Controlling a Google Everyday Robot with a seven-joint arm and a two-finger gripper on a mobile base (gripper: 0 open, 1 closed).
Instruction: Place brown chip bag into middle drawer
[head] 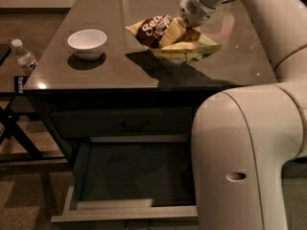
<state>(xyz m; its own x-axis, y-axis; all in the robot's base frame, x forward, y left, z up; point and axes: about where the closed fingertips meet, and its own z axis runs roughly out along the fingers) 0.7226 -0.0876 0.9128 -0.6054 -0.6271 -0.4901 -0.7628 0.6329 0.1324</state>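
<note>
Clamping the brown chip bag (152,31), the gripper (178,30) held it just above the tabletop (100,73), midway between the far and near edges. Below the near edge, the middle drawer (125,213) stood open. A white bowl (87,42) sat near the left edge.

Single high view beside arm (249,143), looking down, table (115,68) near, end effector (175,31) upper-centre.

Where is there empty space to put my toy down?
The front strip of the tabletop, from the white bowl to the right edge, is bare. So is the floor of the open middle drawer. It's crowded farther back, where the gripper holds the brown chip bag right of the bowl.
</note>
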